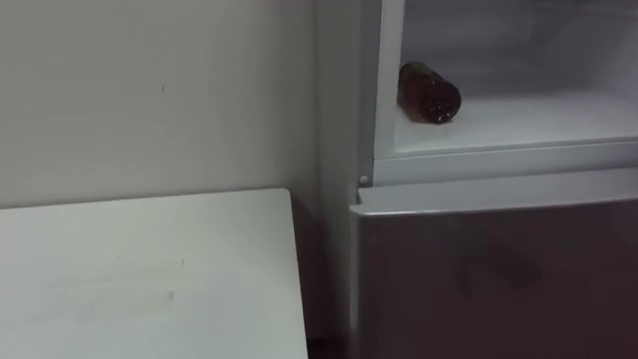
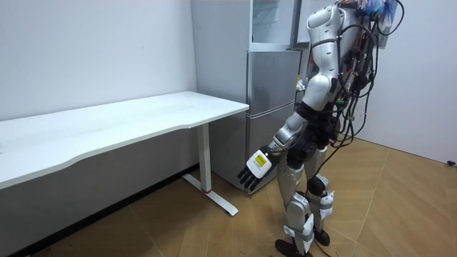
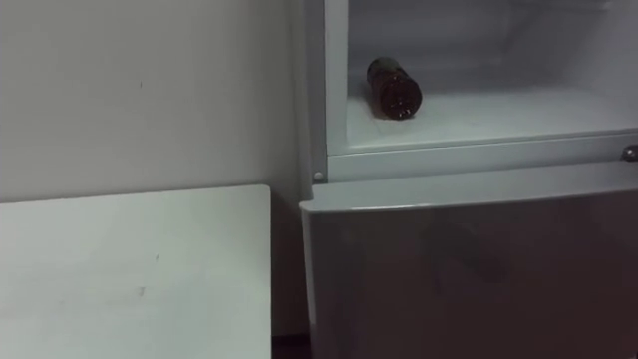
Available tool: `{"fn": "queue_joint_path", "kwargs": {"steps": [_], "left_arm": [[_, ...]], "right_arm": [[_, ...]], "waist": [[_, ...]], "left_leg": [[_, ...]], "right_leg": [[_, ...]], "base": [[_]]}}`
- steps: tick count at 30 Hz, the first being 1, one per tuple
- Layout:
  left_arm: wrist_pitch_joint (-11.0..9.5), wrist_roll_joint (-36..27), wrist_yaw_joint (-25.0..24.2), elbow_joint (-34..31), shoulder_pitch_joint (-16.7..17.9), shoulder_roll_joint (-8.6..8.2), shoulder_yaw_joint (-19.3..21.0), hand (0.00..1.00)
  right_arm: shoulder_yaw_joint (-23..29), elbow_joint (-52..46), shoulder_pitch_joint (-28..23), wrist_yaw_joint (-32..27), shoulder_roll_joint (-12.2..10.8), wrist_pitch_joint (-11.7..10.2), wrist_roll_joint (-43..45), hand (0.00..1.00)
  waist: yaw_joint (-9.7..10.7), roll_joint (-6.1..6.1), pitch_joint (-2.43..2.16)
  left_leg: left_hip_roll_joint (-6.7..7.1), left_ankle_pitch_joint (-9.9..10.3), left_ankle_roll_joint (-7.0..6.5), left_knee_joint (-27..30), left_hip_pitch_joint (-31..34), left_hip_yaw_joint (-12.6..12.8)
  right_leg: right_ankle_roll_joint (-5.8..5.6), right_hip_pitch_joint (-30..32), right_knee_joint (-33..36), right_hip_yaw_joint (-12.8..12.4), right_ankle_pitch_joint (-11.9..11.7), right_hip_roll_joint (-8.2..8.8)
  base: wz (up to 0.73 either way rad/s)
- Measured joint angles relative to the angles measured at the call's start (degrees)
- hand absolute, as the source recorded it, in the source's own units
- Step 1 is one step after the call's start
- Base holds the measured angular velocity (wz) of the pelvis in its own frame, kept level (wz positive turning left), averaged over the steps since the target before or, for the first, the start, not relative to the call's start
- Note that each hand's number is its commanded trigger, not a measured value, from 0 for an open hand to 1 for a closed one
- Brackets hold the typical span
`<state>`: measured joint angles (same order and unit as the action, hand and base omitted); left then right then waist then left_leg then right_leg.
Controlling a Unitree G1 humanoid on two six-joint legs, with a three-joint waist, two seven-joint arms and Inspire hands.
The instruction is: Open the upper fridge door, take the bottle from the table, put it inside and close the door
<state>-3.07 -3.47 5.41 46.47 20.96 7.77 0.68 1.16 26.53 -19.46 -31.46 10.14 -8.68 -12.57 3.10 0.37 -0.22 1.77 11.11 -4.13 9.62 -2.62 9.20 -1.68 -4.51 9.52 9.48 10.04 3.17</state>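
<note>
Smooth white table; dark cylindrical bottle

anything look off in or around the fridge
The dark brown bottle lies on its side at the left end of the white upper fridge shelf rather than standing upright, so it might roll. Nothing looks spilled or damaged.
</note>
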Motion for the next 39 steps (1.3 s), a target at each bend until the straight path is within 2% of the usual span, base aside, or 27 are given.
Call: {"fn": "queue_joint_path", "kwargs": {"steps": [3,9,12,15,23,28,30,34,36,37,39], "left_arm": [[0.0,-0.7,-0.4,0.5,-0.7,-0.26,-0.1,0.0],[0.2,-0.8,-2.4,2.7,-1.5,0.02,0.0,0.0],[0.8,-0.7,-3.8,2.9,-1.7,0.29,0.1,0.0],[1.7,-0.3,-4.4,2.9,-1.8,0.71,0.1,0.0],[3.1,0.7,-4.9,1.9,-1.9,1.69,0.2,0.0],[3.6,-1.1,-4.6,1.9,-2.3,1.74,-0.3,0.0],[3.6,-2.1,-4.3,1.5,-2.1,1.73,-0.4,0.0],[3.5,-2.8,-3.7,0.4,-0.8,1.61,-0.1,0.0],[3.5,-3.5,-3.2,0.3,-0.1,1.6,1.1,0.0],[3.5,-3.2,-3.0,0.3,0.1,1.6,1.5,0.0],[3.5,-3.1,-1.9,0.1,0.9,1.65,2.5,0.0]], "right_arm": [[-1.9,8.2,0.1,5.0,-0.1,0.3,0.1,0.0],[-4.0,17.4,0.4,16.0,-0.3,2.9,-0.9,0.0],[-5.5,22.6,1.6,23.0,-0.3,5.7,-1.5,0.0],[-5.8,23.0,1.9,27.1,-0.1,7.5,-2.0,0.0],[-6.4,24.5,4.3,33.4,0.0,9.2,-2.3,0.0],[-6.7,25.0,4.6,34.3,-0.2,10.0,-6.5,0.0],[-5.4,26.3,4.8,34.2,-0.2,10.1,-13.1,0.0],[-0.1,25.0,4.0,32.8,-0.4,10.6,-25.3,0.0],[5.6,18.7,2.8,30.2,-0.5,11.2,-36.0,0.0],[7.3,17.4,2.9,29.5,-0.5,11.2,-38.6,0.0],[13.1,12.7,2.8,26.2,-0.5,9.7,-48.9,0.0]], "waist": [[-0.4,-0.05,-0.04],[-0.6,0.2,-0.01],[-1.3,0.13,0.02],[-1.9,-0.12,0.08],[-2.1,-0.82,0.33],[-2.0,-0.79,0.32],[-1.3,-1.11,0.14],[-0.3,-1.22,0.17],[1.0,-1.12,0.17],[1.5,-1.12,0.18],[2.1,-1.04,0.34]], "left_leg": [[0.05,0.1,0.05,0.0,-0.7,-0.3],[0.17,0.4,0.18,0.2,-0.6,-1.3],[0.13,0.3,0.22,0.2,-0.4,-1.4],[0.12,0.4,0.26,0.2,-0.3,-1.6],[0.12,0.5,0.37,0.7,0.2,-1.8],[0.1,0.5,0.38,0.6,0.1,-1.9],[0.1,0.6,0.41,0.6,-0.1,-1.9],[0.09,0.5,0.4,0.2,-0.7,-1.7],[0.12,0.6,0.42,0.0,-1.3,-1.5],[0.11,0.6,0.42,0.0,-1.5,-1.5],[0.15,0.6,0.42,0.0,-2.0,-1.3]], "right_leg": [[-0.04,-1.0,-0.7,0.2,0.0,-0.02],[-0.03,-1.5,-0.8,0.7,0.4,-0.05],[0.07,-1.5,-0.8,1.3,0.4,-0.03],[0.14,-1.4,-0.9,1.7,0.5,0.0],[0.16,-1.2,-1.0,2.0,0.7,-0.03],[0.15,-1.3,-1.0,1.9,0.7,-0.05],[0.14,-1.5,-1.0,1.9,0.7,-0.06],[0.17,-1.9,-0.9,1.6,0.7,-0.08],[0.14,-2.1,-1.0,1.4,0.8,-0.04],[0.14,-2.2,-1.0,1.4,0.8,-0.05],[0.14,-2.7,-0.9,1.3,1.1,0.05]], "base": [[0.07],[0.06],[0.05],[0.05],[0.02],[0.0],[0.0],[-0.03],[-0.08],[-0.04],[-0.02]]}}
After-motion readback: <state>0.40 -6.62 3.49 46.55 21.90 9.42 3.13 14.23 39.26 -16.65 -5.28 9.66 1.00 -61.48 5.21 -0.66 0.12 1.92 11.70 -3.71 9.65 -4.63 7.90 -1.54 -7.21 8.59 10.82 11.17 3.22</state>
